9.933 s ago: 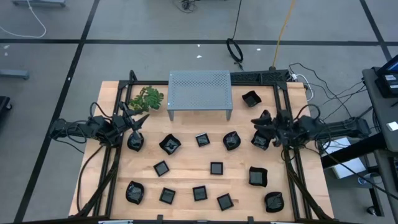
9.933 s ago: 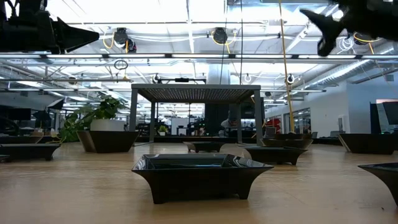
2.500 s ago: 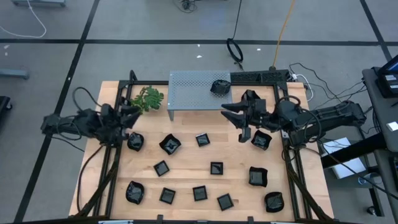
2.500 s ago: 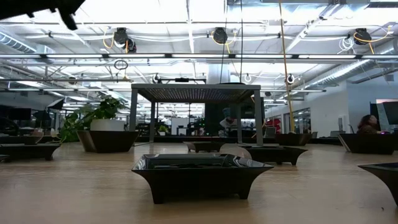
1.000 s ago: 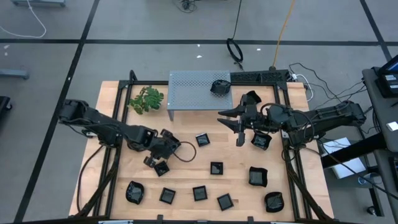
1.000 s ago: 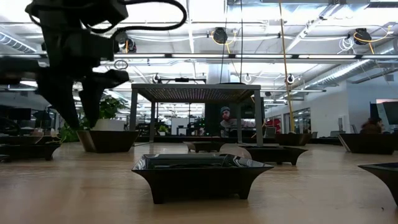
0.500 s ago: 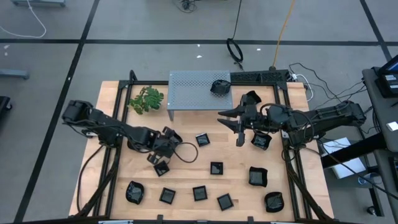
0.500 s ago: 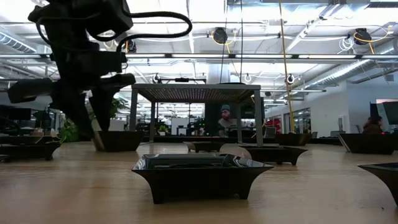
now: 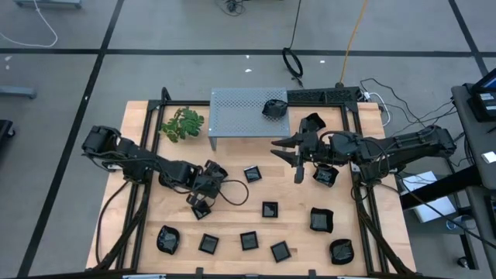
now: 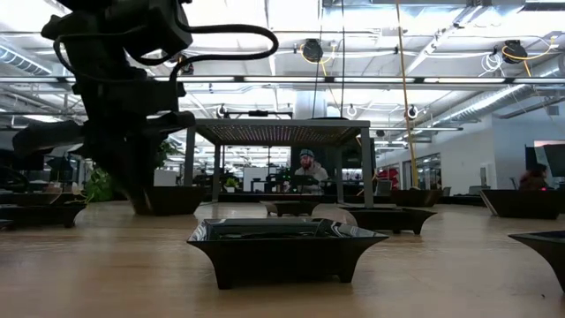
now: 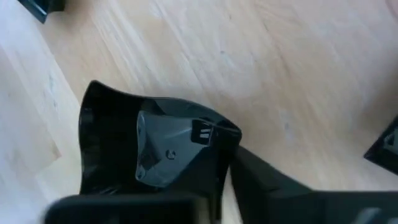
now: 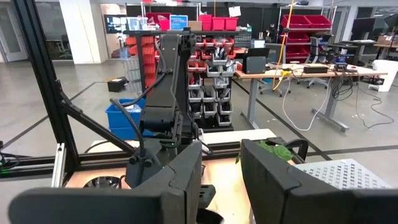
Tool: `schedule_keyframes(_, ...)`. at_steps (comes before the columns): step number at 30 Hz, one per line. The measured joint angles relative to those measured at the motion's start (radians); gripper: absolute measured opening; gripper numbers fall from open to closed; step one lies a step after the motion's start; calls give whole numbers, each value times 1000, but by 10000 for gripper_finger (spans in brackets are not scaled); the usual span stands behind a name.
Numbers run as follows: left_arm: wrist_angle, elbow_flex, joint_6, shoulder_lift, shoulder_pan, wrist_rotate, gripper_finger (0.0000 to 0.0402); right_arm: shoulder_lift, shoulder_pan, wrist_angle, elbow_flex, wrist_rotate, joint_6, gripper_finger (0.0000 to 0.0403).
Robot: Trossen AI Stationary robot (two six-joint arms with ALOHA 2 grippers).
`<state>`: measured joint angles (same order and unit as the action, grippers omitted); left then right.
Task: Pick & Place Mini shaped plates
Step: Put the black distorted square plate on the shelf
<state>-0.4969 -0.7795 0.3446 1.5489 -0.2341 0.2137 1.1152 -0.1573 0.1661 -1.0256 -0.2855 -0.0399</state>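
Several mini shaped plates, small and glossy black, lie spread over the wooden table point(image 9: 232, 225). One more plate point(image 9: 273, 107) rests on top of the grey perforated stand point(image 9: 244, 112). My left gripper point(image 9: 200, 205) points steeply down at the table's left middle and is shut on a square plate with a raised rim point(image 11: 161, 149). My right gripper point(image 9: 298, 160) hangs level above the table's right side, open and holding nothing. In the low view my left arm point(image 10: 132, 115) is a dark shape at the left. My left gripper has the plate's raised rim point(image 11: 214, 168) at one side between its two fingers, one finger point(image 11: 273, 186) outside the rim. The fingers come steeply from above. The plate rests on the table; the gripper's own body hides the rest of the contact.
A green leafy sprig point(image 9: 182, 124) lies at the far left beside the stand. Other plates lie near my left gripper point(image 9: 252, 173) point(image 9: 270, 209), and a row runs along the near edge point(image 9: 208, 244) point(image 9: 248, 241). One plate point(image 10: 282, 252) fills the low view's front. Black frame rails run along both table sides.
My left gripper has sunk far onto the square plate at the table's left middle, tipped steeper, and shut on its rim. The plate has stayed on the table. My right arm has risen and reached in toward the table's middle.
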Motion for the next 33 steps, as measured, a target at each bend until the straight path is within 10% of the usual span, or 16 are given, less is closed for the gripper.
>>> schedule_keyframes(14,-1,-156,6,-200,0,-106,4,0,0,-12,0,0,26,100)
schedule_keyframes(20,34,-321,197,-286,32,41,8,0,0,-15,0,0,33,100)
schedule_keyframes(33,4,-461,414,-84,363,175,7,0,0,-15,0,-1,86,100)
